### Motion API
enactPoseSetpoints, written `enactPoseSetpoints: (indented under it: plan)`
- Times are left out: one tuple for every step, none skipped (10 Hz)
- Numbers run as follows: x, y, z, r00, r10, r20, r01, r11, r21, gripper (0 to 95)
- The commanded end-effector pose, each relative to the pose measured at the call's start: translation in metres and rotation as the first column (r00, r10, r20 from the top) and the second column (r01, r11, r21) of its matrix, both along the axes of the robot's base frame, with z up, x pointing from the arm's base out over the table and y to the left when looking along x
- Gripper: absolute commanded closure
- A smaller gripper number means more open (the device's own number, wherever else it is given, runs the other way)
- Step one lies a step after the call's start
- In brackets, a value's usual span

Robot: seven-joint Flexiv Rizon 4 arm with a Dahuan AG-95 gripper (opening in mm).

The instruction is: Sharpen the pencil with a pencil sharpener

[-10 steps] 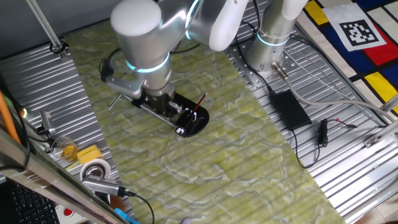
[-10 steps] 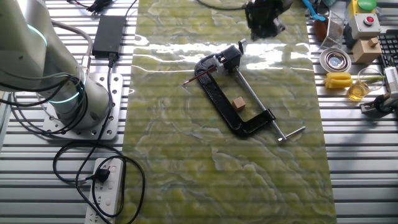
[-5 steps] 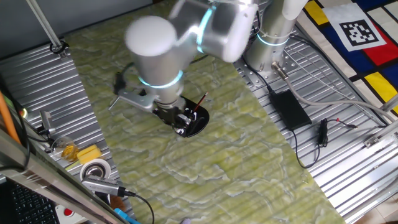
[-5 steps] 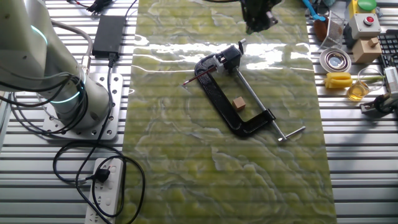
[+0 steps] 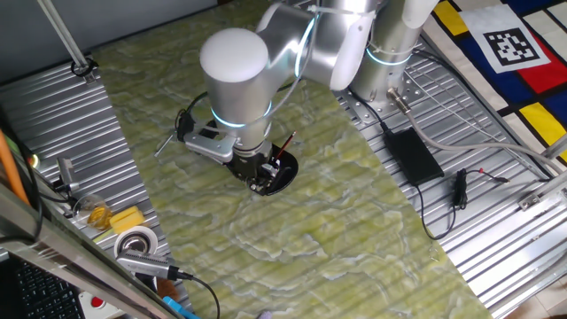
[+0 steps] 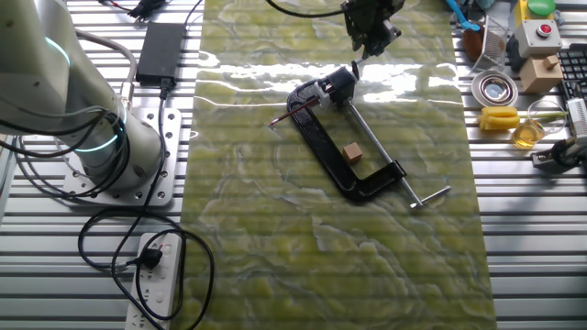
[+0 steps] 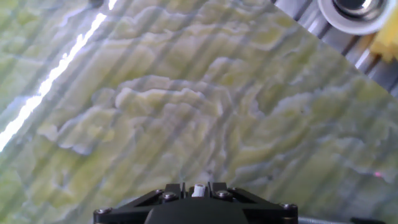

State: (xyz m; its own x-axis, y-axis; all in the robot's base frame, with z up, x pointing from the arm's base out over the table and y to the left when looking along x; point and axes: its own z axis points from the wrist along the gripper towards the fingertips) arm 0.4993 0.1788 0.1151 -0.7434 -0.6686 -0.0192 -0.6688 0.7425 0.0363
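The pencil, a short dark red stick, lies with one end at the head of a black C-clamp on the green mat; it also shows in one fixed view. A small dark sharpener sits at the clamp head. My gripper hangs just beyond the clamp head, above the mat, apart from the pencil. In one fixed view my gripper is over the black clamp. In the hand view my gripper shows only its base, jaws close together and empty, over bare mat.
The silver clamp rod runs out to the right of the clamp. A tan block lies inside the clamp. A tape roll and a yellow piece lie off the mat. A black power brick lies near the arm base.
The arm has shifted a little sideways and down. In the other fixed view the gripper has moved left and down, closer to the clamp head. The pencil and clamp have not moved.
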Motion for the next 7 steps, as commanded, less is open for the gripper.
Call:
enactPoseSetpoints:
  plan:
    - [0.0001, -0.0003, -0.0020, 1.000, 0.004, 0.001, -0.004, 1.000, 0.000, 76.0]
    - [0.0002, -0.0007, -0.0046, 1.000, 0.005, 0.002, -0.005, 1.000, -0.001, 76.0]
    - [-0.0003, -0.0011, -0.0068, 1.000, 0.004, 0.004, -0.004, 1.000, 0.000, 76.0]
    - [-0.0010, -0.0010, -0.0085, 1.000, 0.000, 0.005, 0.000, 1.000, 0.000, 76.0]
    - [-0.0013, -0.0008, -0.0096, 1.000, -0.001, 0.006, 0.001, 1.000, 0.001, 76.0]
    - [-0.0018, -0.0010, -0.0106, 1.000, -0.002, 0.008, 0.002, 1.000, 0.001, 76.0]
    - [-0.0018, -0.0011, -0.0109, 1.000, -0.003, 0.009, 0.003, 1.000, 0.002, 76.0]
